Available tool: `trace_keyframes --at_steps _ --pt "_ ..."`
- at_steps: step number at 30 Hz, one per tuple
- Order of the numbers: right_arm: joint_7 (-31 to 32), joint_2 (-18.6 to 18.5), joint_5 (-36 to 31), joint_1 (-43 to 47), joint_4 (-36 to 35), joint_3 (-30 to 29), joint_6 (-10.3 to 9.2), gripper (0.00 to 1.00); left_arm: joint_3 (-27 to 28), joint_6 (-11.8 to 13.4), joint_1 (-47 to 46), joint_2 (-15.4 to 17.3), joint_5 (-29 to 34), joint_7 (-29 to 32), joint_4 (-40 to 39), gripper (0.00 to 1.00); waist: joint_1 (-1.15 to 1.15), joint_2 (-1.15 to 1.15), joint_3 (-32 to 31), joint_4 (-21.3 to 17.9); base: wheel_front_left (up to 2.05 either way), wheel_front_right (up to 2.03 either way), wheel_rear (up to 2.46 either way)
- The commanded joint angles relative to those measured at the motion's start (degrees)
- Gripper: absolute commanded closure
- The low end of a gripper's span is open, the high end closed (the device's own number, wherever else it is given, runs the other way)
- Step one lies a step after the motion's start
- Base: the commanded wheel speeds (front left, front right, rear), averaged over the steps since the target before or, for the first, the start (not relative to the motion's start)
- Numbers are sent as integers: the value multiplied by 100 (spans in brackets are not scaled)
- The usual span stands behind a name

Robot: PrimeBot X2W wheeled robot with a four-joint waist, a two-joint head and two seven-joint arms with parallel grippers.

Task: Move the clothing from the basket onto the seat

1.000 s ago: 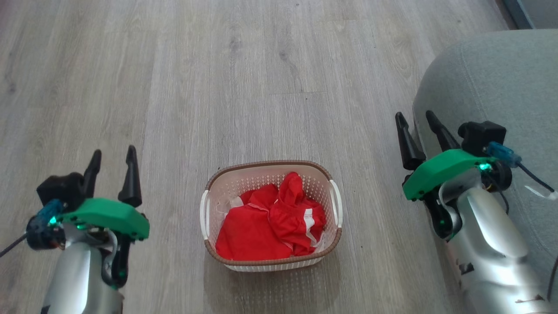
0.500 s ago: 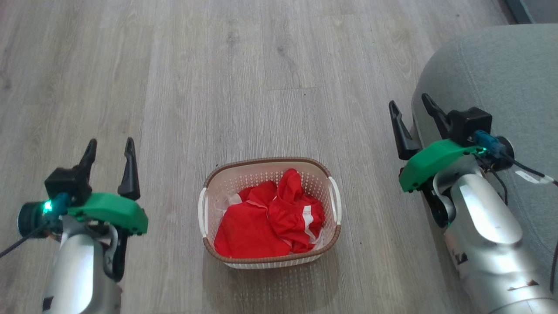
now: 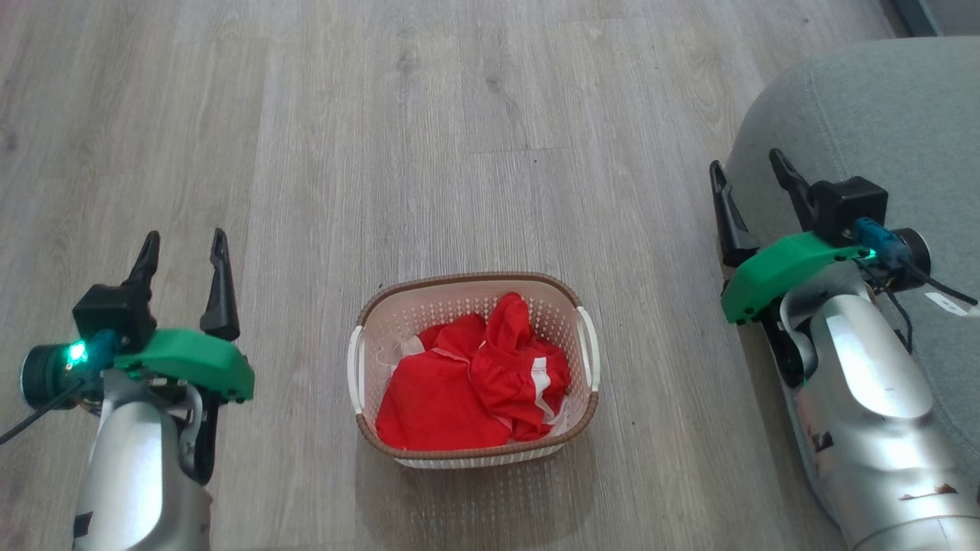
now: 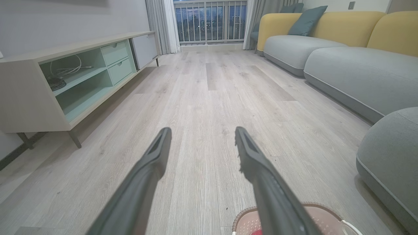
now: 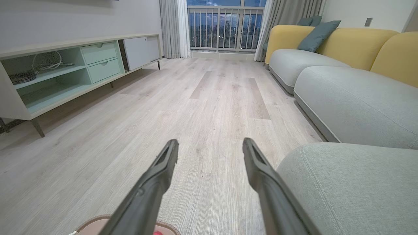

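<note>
Bright red fabric clothing (image 3: 475, 390) in the cream perforated plastic basket (image 3: 467, 280) lies between our left gripper (image 3: 184, 246) and right gripper (image 3: 746, 164), both spread wide and empty, neither clearly nearer.

my living rm, pale grey wood-look floor (image 3: 490, 115), long low cabinet (image 4: 65, 75) w/ mint shelves along plain wall (image 4: 65, 19), grey curtains (image 5: 171, 29), balcony window (image 5: 225, 2) w/ railing (image 5: 212, 29), dusk outside, yellow-backed sofa (image 5: 352, 42), teal pillows (image 5: 318, 34)

The left gripper (image 3: 185, 233) and right gripper (image 3: 745, 158) hover agape.
</note>
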Motion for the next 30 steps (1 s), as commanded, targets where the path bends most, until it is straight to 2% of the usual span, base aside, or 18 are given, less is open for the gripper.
trace_keyframes --at_steps 1,7,16,25,30 --pt "-53 61 -63 -206 -217 56 -1 0 204 -13 -246 108 71 -72 -166 0 0 0 2 -1 0 0 0" --pt "-53 96 -122 -208 -354 -8 -1 0 186 -69 -255 68 55 -72 -157 0 0 0 97 -12 0 0 0" --pt "-53 153 -169 -426 -902 -102 -1 0 -44 -197 -460 0 -63 -72 -170 0 0 0 755 -54 0 0 0" --pt "-54 231 -366 -1005 -1725 -240 -1 0 -582 -251 -915 -100 -313 -72 -120 0 0 0 2179 -115 0 0 0" --pt "-54 253 -490 -1429 -2052 -344 -1 0 -1187 -255 -1294 -117 -481 -72 28 0 0 0 2988 -169 0 0 0"
